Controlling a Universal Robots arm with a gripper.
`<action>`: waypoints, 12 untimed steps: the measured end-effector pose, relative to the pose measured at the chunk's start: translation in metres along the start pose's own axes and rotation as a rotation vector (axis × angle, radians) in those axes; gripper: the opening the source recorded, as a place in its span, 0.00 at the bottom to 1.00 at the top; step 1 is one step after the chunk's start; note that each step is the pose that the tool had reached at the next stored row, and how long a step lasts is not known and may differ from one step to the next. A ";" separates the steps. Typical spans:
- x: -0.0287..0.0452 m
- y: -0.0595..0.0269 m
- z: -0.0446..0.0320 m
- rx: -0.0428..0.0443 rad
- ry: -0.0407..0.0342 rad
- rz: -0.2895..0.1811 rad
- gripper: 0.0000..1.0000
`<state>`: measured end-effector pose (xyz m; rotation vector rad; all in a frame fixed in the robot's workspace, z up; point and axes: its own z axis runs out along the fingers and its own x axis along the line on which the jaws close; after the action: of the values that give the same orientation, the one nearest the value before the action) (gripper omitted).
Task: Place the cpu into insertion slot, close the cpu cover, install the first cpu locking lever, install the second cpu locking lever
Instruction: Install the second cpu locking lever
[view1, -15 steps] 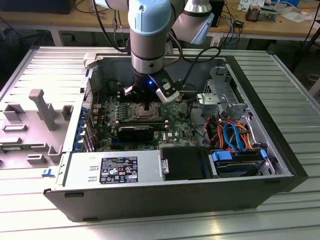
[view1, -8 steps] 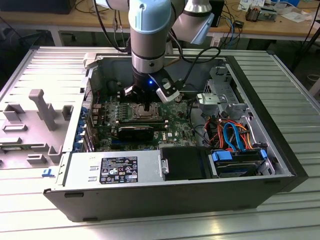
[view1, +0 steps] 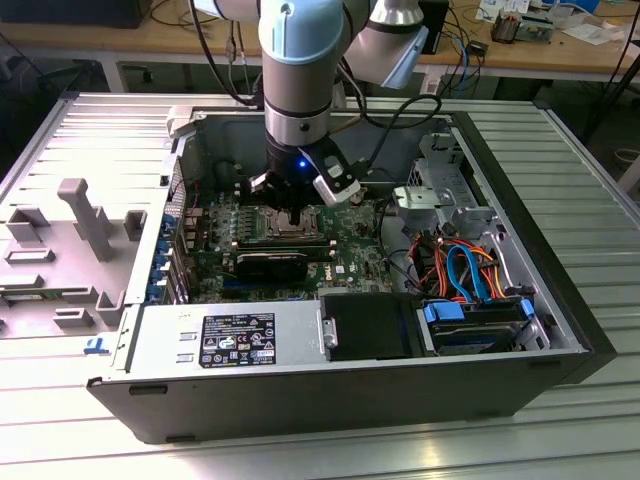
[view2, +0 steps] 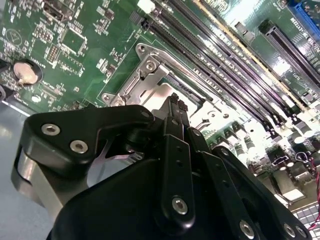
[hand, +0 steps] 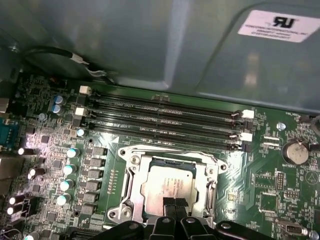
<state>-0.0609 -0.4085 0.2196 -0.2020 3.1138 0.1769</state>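
Gripper (hand: 174, 206) fingers are pinched narrow, tips touching the cpu (hand: 172, 184), which is sitting in the insertion slot (hand: 131, 161) mid-motherboard, cpu cover (hand: 210, 192) framing it. Judging seating in progress: keep pressure vertical and light, chip flush on all edges.

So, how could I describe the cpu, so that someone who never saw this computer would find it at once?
Start at the four long black memory slots on the green motherboard. Just beside them sits a silvery metal frame, the cpu cover, with the gripper directly over it. The cpu is the flat square chip inside that frame; unlike its neighbours, it has a plain silvery-grey metal top.
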 end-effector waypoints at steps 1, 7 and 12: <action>0.0000 0.0000 0.0000 0.0004 -0.0012 0.011 0.11; -0.0038 0.0065 -0.0003 0.0232 -0.0034 0.057 0.11; -0.0055 0.0107 -0.0228 0.0369 -0.0017 0.057 0.11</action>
<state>-0.0570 -0.3998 0.2436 -0.1120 3.1202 0.1203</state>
